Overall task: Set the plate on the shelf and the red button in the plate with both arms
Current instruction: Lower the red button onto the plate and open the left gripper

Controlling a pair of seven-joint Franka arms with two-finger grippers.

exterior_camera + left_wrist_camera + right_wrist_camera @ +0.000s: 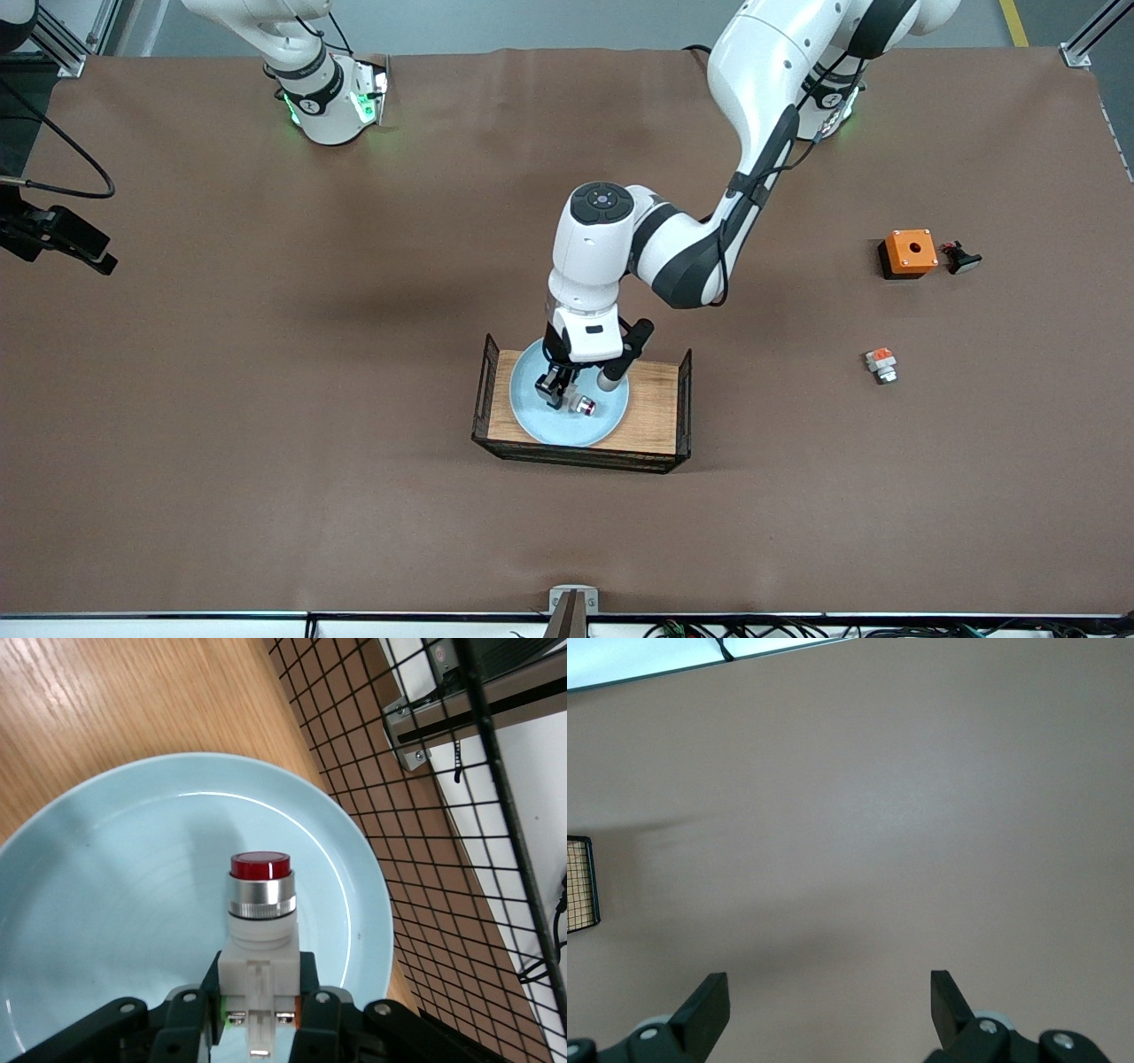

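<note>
I see my left end effector (257, 1028) pinching the red button (259, 904) over the plate (106, 904); my right end effector (828, 1010) waits spread.

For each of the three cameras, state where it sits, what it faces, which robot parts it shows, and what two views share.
Front view: high across the table, facing both bases; shows the left arm reaching to the tray; right gripper at the far left edge.
Left wrist view: on the left wrist, looking down at the left gripper shut on the red button over the plate.
Right wrist view: on the waiting right wrist, facing bare table; right gripper open.
Shared: front and left wrist views both show plate, button, tray.
</note>
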